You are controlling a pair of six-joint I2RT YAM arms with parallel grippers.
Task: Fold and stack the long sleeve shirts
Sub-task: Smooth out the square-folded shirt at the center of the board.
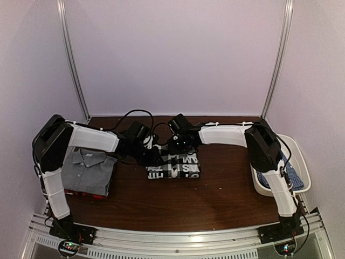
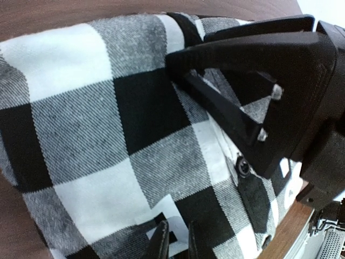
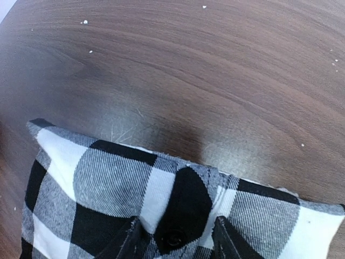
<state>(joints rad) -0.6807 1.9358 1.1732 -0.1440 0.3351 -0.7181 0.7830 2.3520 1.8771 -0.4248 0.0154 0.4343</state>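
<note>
The black-and-white check shirt [image 1: 173,166] lies folded in a block at the table's middle. My left gripper [image 1: 154,155] is at its far left edge. In the left wrist view [image 2: 176,237] the jaws are nearly together over the check shirt [image 2: 97,124]. My right gripper [image 1: 178,148] hangs over its far edge; in the right wrist view [image 3: 175,237] it is open, fingers astride a buttoned black patch of the check shirt [image 3: 108,178]. The grey shirt [image 1: 89,171] lies folded at the left on the red-black shirt [image 1: 86,193]. The blue shirt [image 1: 294,175] lies in the tub.
The white oval tub [image 1: 299,154] stands at the right edge behind my right arm. Bare brown tabletop [image 1: 215,199] runs in front of the check shirt and beyond it [image 3: 215,70]. Pale walls close in the back and sides.
</note>
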